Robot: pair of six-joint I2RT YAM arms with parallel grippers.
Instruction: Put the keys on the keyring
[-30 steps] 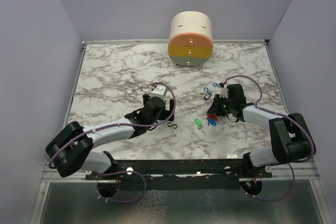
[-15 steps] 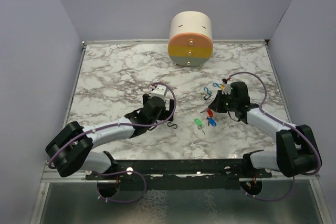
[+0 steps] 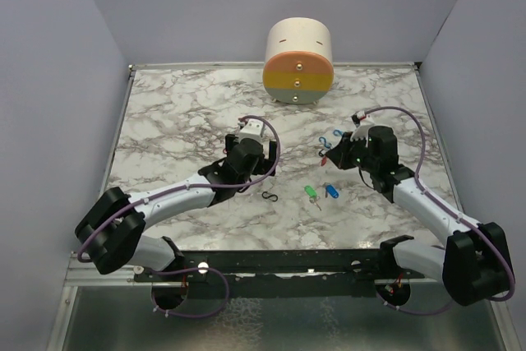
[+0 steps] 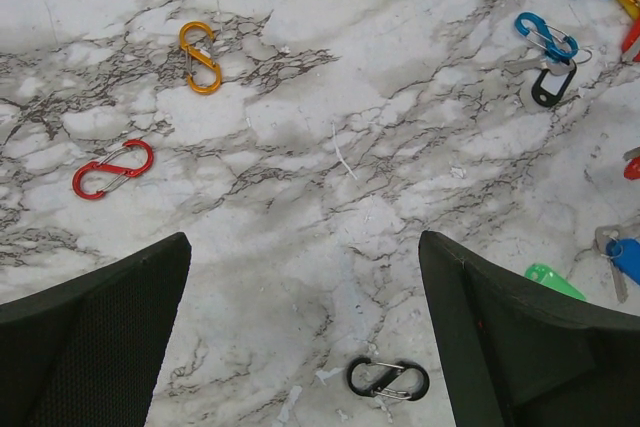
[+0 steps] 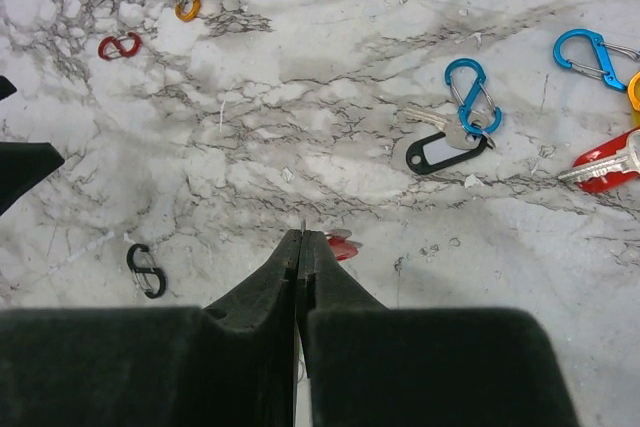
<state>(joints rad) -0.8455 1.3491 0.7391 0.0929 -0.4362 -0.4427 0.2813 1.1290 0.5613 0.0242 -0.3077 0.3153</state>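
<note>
Above the table (image 3: 181, 104), left gripper (image 4: 305, 287) wide open, empty; right gripper (image 5: 301, 242) tight on a red key (image 5: 341, 245); round drawer box (image 3: 297, 63) closed.

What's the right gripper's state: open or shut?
Shut: right gripper has jaws pressed together, no gap, pinching a red key at the tips.

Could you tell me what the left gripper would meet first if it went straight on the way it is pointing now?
Probably the bare marble table: the open left gripper angles down at it. The black clip lies lower between the fingers and may be passed over, though depth is unclear.
</note>
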